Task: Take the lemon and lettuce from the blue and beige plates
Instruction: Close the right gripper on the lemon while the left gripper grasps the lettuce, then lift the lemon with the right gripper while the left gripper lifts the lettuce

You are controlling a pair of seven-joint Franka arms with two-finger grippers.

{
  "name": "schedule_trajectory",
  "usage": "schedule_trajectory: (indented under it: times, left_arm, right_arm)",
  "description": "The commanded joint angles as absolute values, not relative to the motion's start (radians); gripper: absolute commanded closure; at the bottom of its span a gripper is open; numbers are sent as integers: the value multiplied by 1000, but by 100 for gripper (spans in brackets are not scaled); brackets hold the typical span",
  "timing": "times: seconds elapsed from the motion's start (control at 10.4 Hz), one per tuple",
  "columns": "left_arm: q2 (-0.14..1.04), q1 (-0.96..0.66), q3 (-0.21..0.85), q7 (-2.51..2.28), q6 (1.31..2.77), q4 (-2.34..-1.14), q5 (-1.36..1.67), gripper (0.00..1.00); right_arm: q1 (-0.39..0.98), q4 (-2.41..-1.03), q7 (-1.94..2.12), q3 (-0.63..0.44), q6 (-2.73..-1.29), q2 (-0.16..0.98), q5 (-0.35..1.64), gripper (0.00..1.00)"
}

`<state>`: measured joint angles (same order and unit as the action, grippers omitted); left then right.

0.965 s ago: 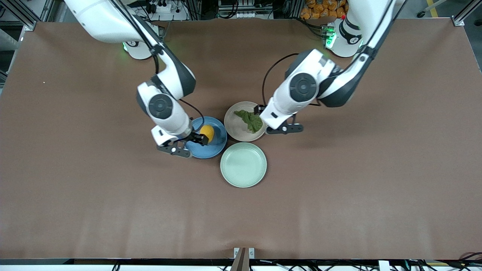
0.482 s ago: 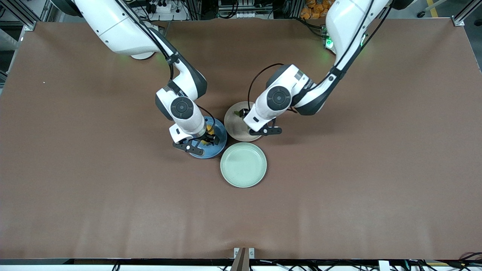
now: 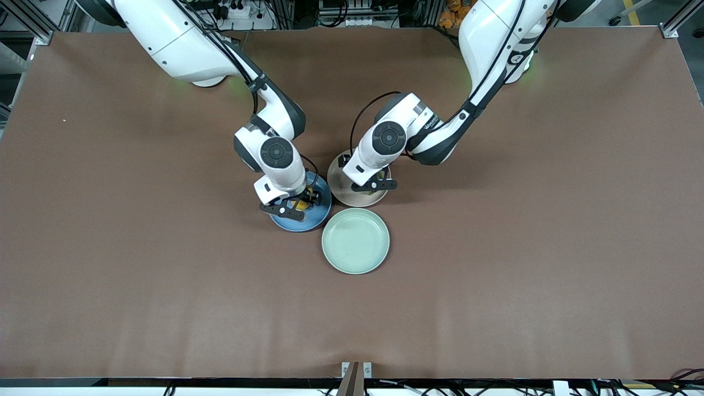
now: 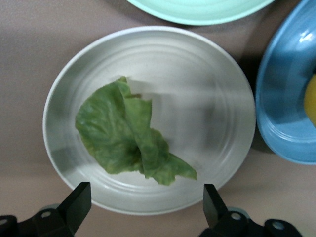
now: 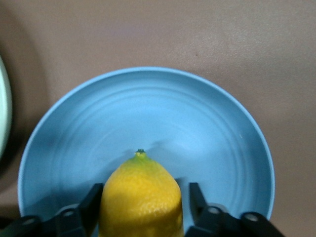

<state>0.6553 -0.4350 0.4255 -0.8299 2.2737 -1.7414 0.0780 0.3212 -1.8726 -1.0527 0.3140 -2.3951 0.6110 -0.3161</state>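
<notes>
The yellow lemon (image 5: 140,197) lies on the blue plate (image 5: 148,108). My right gripper (image 5: 145,203) is low over that plate, open, with one finger on each side of the lemon and a small gap at one side. In the front view it (image 3: 301,202) hides most of the lemon. A green lettuce leaf (image 4: 128,140) lies on the beige plate (image 4: 212,94). My left gripper (image 4: 145,207) is open over that plate's rim, its fingers wide apart and clear of the leaf. In the front view it (image 3: 367,182) covers the lettuce.
An empty mint-green plate (image 3: 356,240) sits nearer the front camera, touching close to both other plates (image 3: 308,220) (image 3: 336,190). The two wrists stand close side by side. Brown tabletop spreads all around.
Both arms have come down and inward. The right gripper has moved over the blue plate to straddle the lemon. The left gripper has moved over the beige plate, hiding the lettuce in the front view.
</notes>
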Motion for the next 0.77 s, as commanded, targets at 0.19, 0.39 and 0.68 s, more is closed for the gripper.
schedule_trajectory:
  times: [0.19, 0.39, 0.68]
  left_arm:
    - [693, -456, 420, -873, 2312, -1747, 31, 0]
    - [706, -478, 404, -876, 2325, -1750, 15, 0]
    - [715, -517, 373, -896, 2329, -1749, -21, 17]
  right_arm:
    - [260, -1884, -1048, 354, -2356, 568, -400, 100]
    - [143, -1878, -910, 409, -2236, 456, -353, 100]
    - [-15, -1858, -533, 407, -2145, 332, -115, 100]
